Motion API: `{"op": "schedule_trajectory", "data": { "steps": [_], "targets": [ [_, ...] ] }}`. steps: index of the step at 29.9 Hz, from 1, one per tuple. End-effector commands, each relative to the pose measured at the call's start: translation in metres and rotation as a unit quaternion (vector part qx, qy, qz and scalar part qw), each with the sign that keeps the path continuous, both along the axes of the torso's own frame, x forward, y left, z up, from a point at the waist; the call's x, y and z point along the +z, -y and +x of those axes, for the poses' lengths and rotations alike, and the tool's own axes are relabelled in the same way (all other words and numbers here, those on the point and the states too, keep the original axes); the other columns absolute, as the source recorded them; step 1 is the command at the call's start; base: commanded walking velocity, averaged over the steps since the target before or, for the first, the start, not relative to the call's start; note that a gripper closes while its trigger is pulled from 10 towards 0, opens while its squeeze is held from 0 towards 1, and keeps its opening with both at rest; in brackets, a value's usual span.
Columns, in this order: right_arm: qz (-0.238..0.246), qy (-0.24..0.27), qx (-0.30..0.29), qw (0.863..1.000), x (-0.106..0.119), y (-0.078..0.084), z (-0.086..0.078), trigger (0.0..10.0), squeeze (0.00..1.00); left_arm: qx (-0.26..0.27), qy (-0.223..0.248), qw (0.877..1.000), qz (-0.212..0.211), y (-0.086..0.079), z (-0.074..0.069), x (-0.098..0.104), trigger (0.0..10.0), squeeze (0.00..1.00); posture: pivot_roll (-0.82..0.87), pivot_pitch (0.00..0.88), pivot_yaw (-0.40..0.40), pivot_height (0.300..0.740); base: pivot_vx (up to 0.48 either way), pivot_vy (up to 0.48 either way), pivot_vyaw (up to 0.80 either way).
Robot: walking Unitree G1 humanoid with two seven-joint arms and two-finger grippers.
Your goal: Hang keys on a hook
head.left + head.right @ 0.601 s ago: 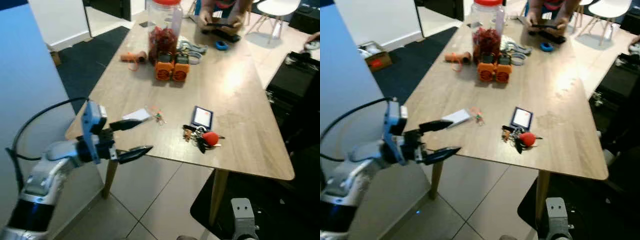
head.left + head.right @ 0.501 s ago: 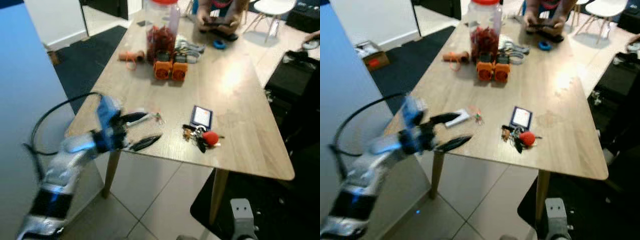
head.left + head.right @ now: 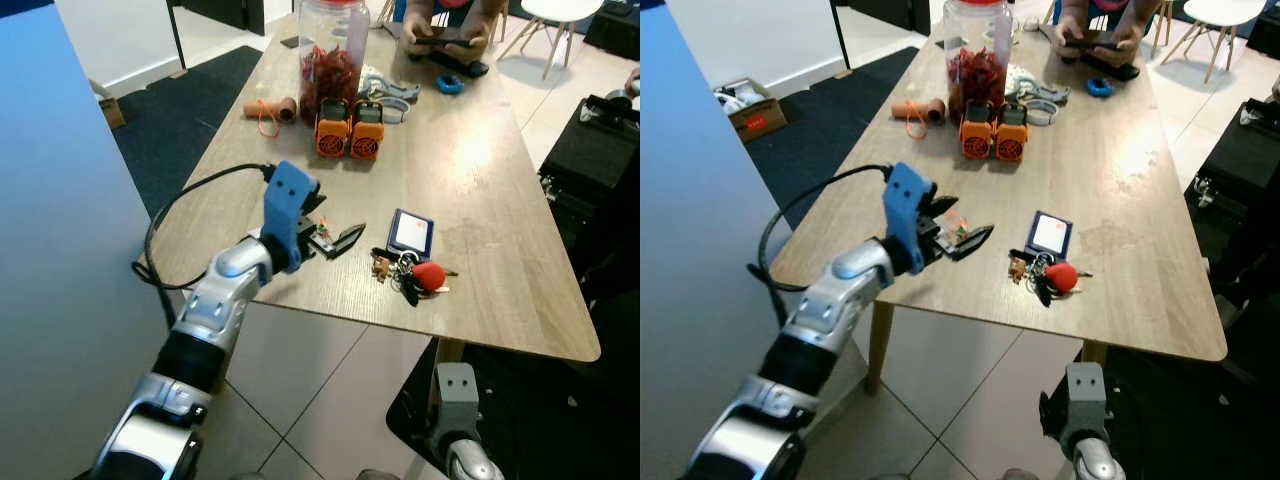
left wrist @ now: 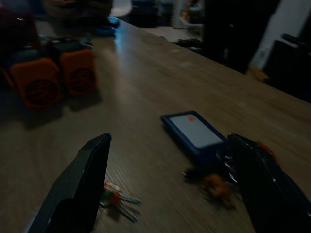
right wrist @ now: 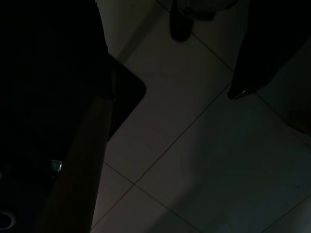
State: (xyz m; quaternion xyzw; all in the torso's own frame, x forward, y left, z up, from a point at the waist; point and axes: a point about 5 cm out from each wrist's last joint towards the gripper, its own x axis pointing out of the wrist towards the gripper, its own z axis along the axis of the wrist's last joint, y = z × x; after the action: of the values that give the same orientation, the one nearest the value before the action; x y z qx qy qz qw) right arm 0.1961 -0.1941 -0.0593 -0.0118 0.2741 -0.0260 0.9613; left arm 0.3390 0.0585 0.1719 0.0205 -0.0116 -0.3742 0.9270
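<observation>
The left gripper [image 3: 333, 235] reaches out over the near left part of the wooden table [image 3: 490, 170], its 2 black fingers [image 4: 82, 184] spread wide apart and holding nothing. From the left wrist view, a small set of keys with a green and red tag [image 4: 116, 201] lies on the tabletop just beside one finger, roughly between the 2. A second, larger bunch of keys with a red fob [image 3: 412, 277] lies to the right of the gripper, near the table's near edge, and a dark blue card holder [image 3: 410, 232] sits just beyond it, touching or nearly touching the bunch. Farther along the table stand 2 orange boxes [image 3: 349, 131] side by side, with a tall clear jar of red contents [image 3: 329, 60] right behind them and an orange cylinder [image 3: 272, 108] to their left. At the far end a person's hands [image 3: 440, 25] hold a dark object. The right arm is moving below the table edge; its gripper's [image 5: 243, 73] dark view takes in floor tiles [image 5: 184, 145], and I cannot tell how its fingers are set
</observation>
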Motion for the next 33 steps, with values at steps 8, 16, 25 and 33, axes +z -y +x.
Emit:
{"op": "schedule_trajectory", "data": {
  "steps": [8,16,25,33],
  "targets": [
    [0.0,-0.019,0.027,0.999,-0.003,-0.014,0.002,10.0,0.0,0.101,0.041,0.989,0.099,0.012,0.011,-0.016,10.0,0.0,0.06,0.077,0.002,0.74,0.0,0.0,0.0],
    [0.005,-0.026,0.038,0.999,-0.003,-0.025,0.008,10.0,0.0,0.186,0.07,0.969,0.15,0.008,0.023,-0.025,10.0,0.0,0.06,0.111,0.016,0.74,0.0,0.0,0.0],
    [0.015,-0.031,0.03,0.999,-0.004,-0.03,0.007,10.0,0.0,0.172,0.01,0.979,0.112,0.012,0.023,-0.035,10.0,0.0,0.08,0.167,0.028,0.74,0.0,0.0,0.0],
    [0.017,-0.038,0.023,0.999,-0.006,-0.026,0.004,10.0,0.0,0.18,-0.019,0.981,0.075,0.02,0.031,-0.028,10.0,0.0,0.08,0.185,0.027,0.74,0.0,0.0,0.0]
  ]
}}
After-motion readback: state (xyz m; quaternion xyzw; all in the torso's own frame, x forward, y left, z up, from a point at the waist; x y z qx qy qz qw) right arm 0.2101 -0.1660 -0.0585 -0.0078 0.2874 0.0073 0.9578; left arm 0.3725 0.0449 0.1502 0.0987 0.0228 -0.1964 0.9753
